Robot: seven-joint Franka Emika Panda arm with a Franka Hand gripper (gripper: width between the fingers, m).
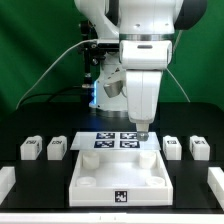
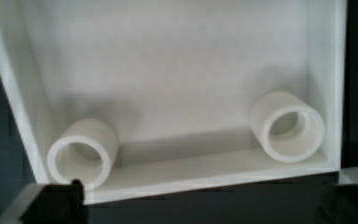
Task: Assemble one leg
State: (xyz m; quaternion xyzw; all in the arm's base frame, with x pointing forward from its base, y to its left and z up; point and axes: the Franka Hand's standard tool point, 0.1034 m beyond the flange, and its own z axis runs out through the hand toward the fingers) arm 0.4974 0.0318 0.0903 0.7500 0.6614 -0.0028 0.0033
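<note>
The nearest leg is found lying on the black table, on the exterior view's right, just beyond the far right corner of the tray. A second leg lies beside it, further to that side. Two further legs are noted on the exterior view's left. All four are unattached and apart from the tray. Their long axes cannot be judged reliably at this size.

The gripper is held low over the tray's right side, in front of the marker board. In the wrist view the tray's inside is seen below it, with two round sockets standing empty. One dark finger is seen there, well apart from the grey shape at the opposite corner. Nothing is seen between them, so the jaws are judged spread and empty.

The relation governing the coming move is assessed as follows: the nearest leg lies towards the exterior view's right of the gripper and slightly farther from the camera, with bare table between. A sideways travel to that side, then a descent, is judged necessary before any grasp.
</note>
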